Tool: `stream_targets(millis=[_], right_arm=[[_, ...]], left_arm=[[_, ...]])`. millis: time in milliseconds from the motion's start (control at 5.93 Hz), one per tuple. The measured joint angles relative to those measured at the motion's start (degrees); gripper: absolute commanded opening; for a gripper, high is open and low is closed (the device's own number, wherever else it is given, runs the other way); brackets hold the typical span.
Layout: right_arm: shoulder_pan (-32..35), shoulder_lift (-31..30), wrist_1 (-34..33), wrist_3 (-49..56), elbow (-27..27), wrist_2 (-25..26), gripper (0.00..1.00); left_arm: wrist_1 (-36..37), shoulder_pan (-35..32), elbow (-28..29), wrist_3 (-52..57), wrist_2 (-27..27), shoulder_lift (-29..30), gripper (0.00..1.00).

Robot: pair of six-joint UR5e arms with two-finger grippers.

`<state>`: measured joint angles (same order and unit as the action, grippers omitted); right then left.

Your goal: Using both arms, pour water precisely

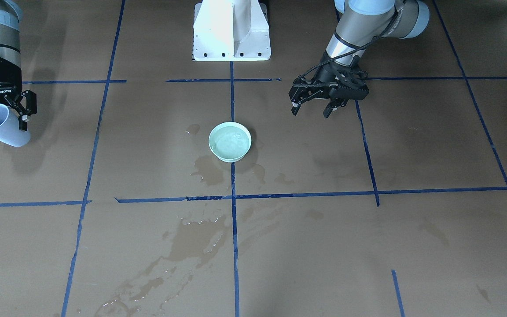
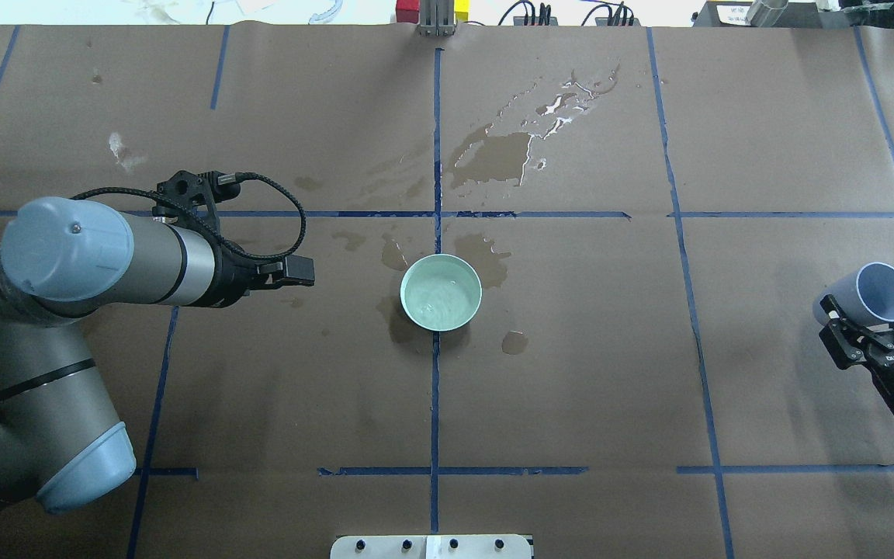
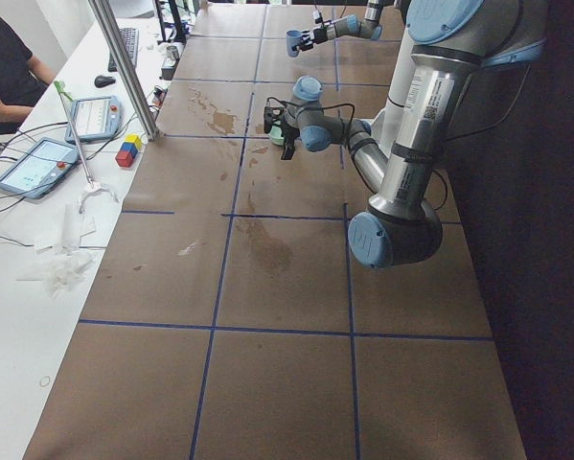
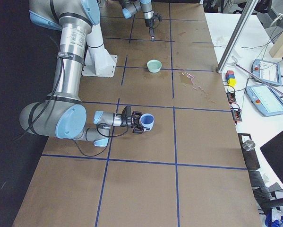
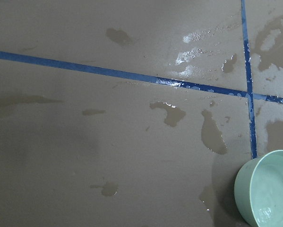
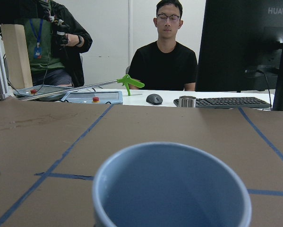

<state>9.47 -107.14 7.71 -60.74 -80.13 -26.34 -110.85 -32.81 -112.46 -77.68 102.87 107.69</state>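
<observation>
A pale green bowl (image 1: 230,141) stands at the table's centre and holds the water (image 2: 439,299), clear with faint ripples. The bowl also shows at the lower right of the left wrist view (image 5: 269,189). My left gripper (image 1: 313,110) is open and empty, hovering a little to the robot's left of the bowl, apart from it; it also shows in the overhead view (image 2: 299,272). My right gripper (image 2: 872,318) is shut on a pale blue cup (image 2: 881,289), held tilted far out on the robot's right. In the right wrist view the cup (image 6: 172,189) shows no water inside.
Dark wet stains (image 2: 497,155) spread over the brown paper beyond and around the bowl. Blue tape lines cross the table. The white pedestal (image 1: 231,31) stands at the robot's edge. Two people (image 6: 172,52), tablets and a keyboard are past the far edge.
</observation>
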Motion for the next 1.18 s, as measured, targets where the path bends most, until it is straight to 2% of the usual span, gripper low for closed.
stream_targets(millis=[169, 506, 674, 843, 1011, 1180], right_arm=[[-0.08, 1.09, 0.04, 0.01, 1.6, -0.05, 0.01], [-0.05, 1.97, 0.12, 0.11, 3.36, -0.29, 0.31], [-0.04, 1.94, 0.17, 0.33, 3.61, -0.47, 0.52], [-0.03, 1.89, 0.2, 0.59, 3.7, -0.73, 0.81], [0.02, 1.82, 0.25, 0.71, 3.72, -1.15, 1.0], [0.01, 1.74, 0.19, 0.84, 3.77, -1.65, 1.0]], left_arm=[[0.01, 0.01, -0.06, -0.33, -0.33, 0.03, 1.0], [0.02, 0.07, -0.13, -0.53, -0.7, 0.06, 1.0], [0.02, 0.06, -0.13, -0.54, -0.73, 0.04, 1.0], [0.02, 0.04, -0.13, -0.54, -0.73, -0.01, 1.0], [0.02, 0.03, -0.13, -0.55, -0.74, -0.02, 1.0], [0.02, 0.03, -0.17, -0.55, -0.77, -0.03, 1.0]])
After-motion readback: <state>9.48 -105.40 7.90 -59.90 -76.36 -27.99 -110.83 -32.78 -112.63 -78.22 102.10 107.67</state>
